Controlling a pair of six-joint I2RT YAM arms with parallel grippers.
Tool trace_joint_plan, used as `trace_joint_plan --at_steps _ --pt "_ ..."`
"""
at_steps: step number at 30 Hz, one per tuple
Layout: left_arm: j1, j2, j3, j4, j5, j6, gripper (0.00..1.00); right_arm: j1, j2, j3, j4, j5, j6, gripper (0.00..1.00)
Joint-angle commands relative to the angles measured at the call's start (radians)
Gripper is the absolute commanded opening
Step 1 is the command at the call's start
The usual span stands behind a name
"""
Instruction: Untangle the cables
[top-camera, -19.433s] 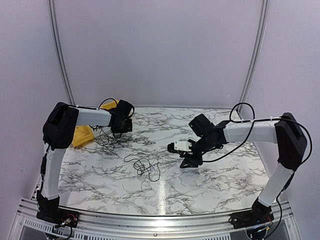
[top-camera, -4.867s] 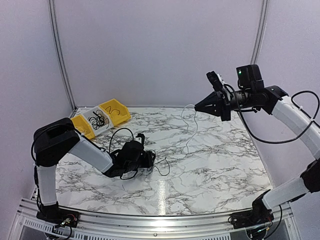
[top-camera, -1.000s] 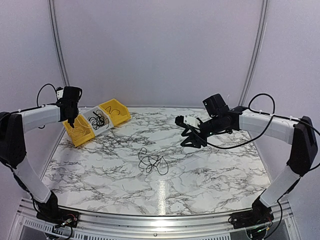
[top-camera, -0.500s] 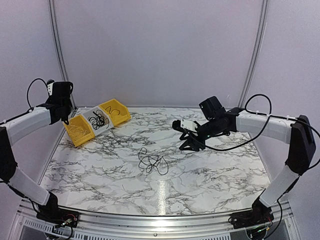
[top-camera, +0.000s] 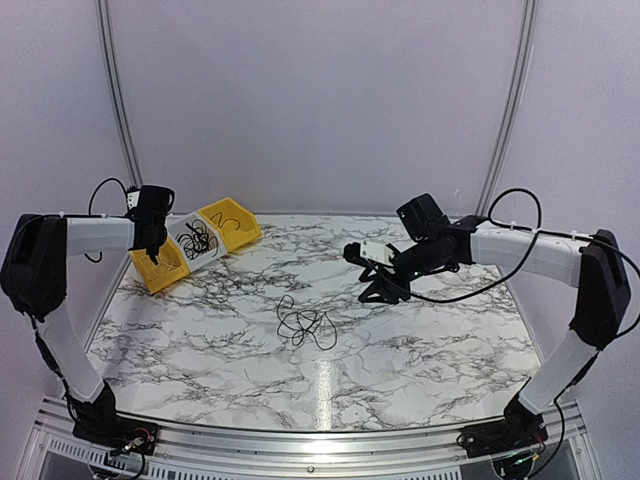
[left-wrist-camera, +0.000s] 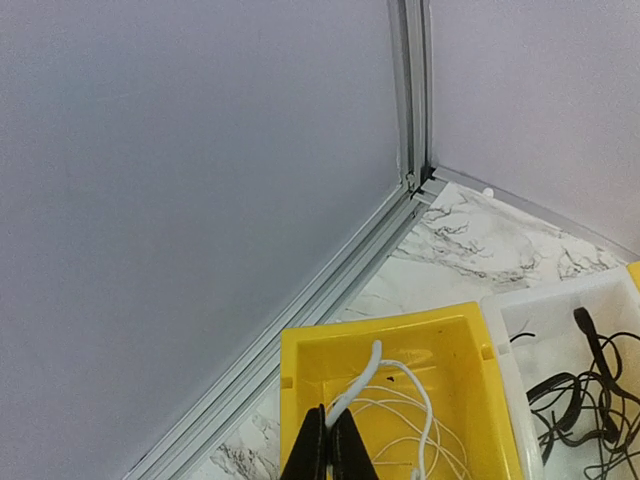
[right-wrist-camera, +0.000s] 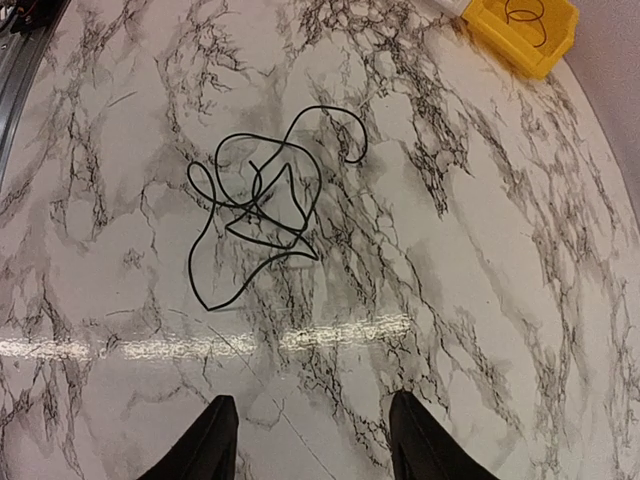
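Noted left jaws clamped on white cable (left-wrist-camera: 372, 362) above yellow bin (left-wrist-camera: 455, 390), right jaws open facing black tangle (right-wrist-camera: 262, 205) well apart from that bin; judged deposit step, release due next.

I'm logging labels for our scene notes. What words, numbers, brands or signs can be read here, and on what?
No text can be read in any view.
The near yellow bin, the white bin and the marble table show no lettering.
Dark marks inside the far yellow bin are too small to tell whether they are writing.
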Motion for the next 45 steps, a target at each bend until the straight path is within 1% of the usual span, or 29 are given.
trace_joint_plan --at_steps 1,5,9,11,14,16,19,20,22,24,26,28,29,31,34,36,38,41,42,45 --pt "0.016 0.069 0.051 0.047 -0.014 -0.013 0.0 0.013 0.018 0.026 -0.022 0.011 -0.011 0.52" --pt "0.022 0.136 0.098 0.031 -0.001 -0.014 0.0 0.017 0.03 0.028 -0.024 0.017 -0.016 0.52" --pt "0.023 0.185 0.12 -0.026 0.034 -0.061 0.0 0.023 0.04 0.032 -0.032 0.02 -0.018 0.52" --pt "0.023 0.178 0.113 -0.085 0.048 -0.089 0.0 0.025 0.04 0.033 -0.032 0.018 -0.018 0.52" --pt "0.023 0.137 0.071 -0.091 0.066 -0.113 0.0 0.033 0.042 0.034 -0.035 0.019 -0.021 0.52" --pt "0.023 0.124 0.068 -0.108 0.077 -0.111 0.0 0.037 0.044 0.035 -0.038 0.021 -0.022 0.52" --pt "0.023 0.087 0.058 -0.118 0.132 -0.109 0.0 0.048 0.046 0.039 -0.044 0.022 -0.023 0.52" --pt "0.023 0.073 0.052 -0.122 0.148 -0.114 0.03 0.048 0.044 0.039 -0.045 0.019 -0.022 0.52" --pt "0.023 0.039 0.036 -0.127 0.175 -0.116 0.14 0.049 0.04 0.038 -0.046 0.018 -0.024 0.52" --pt "0.023 -0.008 0.025 -0.137 0.19 -0.115 0.23 0.05 0.036 0.037 -0.043 0.018 -0.025 0.52" --pt "0.023 -0.061 0.021 -0.143 0.204 -0.106 0.33 0.05 0.035 0.037 -0.042 0.018 -0.025 0.52" --pt "0.023 -0.108 0.024 -0.153 0.206 -0.099 0.47 0.051 0.037 0.037 -0.041 0.018 -0.026 0.52" --pt "0.023 -0.127 0.029 -0.161 0.204 -0.094 0.52 0.051 0.039 0.037 -0.043 0.019 -0.026 0.52" --pt "0.023 -0.154 0.044 -0.176 0.216 -0.078 0.56 0.053 0.042 0.039 -0.042 0.02 -0.026 0.52" --pt "0.014 -0.189 0.061 -0.18 0.336 -0.083 0.57 0.053 0.047 0.036 -0.033 0.028 -0.017 0.52" --pt "-0.025 -0.194 0.069 -0.137 0.513 -0.077 0.57 0.053 0.054 0.035 -0.011 0.045 0.002 0.52" --pt "-0.108 -0.166 0.105 -0.119 0.622 0.005 0.56 0.054 0.069 0.038 0.009 0.055 0.033 0.52" --pt "-0.27 -0.096 0.171 -0.12 0.743 0.155 0.57 0.054 0.107 0.049 0.031 0.029 0.08 0.52" --pt "-0.313 -0.077 0.18 -0.12 0.784 0.178 0.57 0.053 0.125 0.058 0.033 0.02 0.097 0.52" --pt "-0.4 -0.016 0.175 -0.106 0.911 0.145 0.57 0.055 0.186 0.099 0.027 0.018 0.142 0.52"
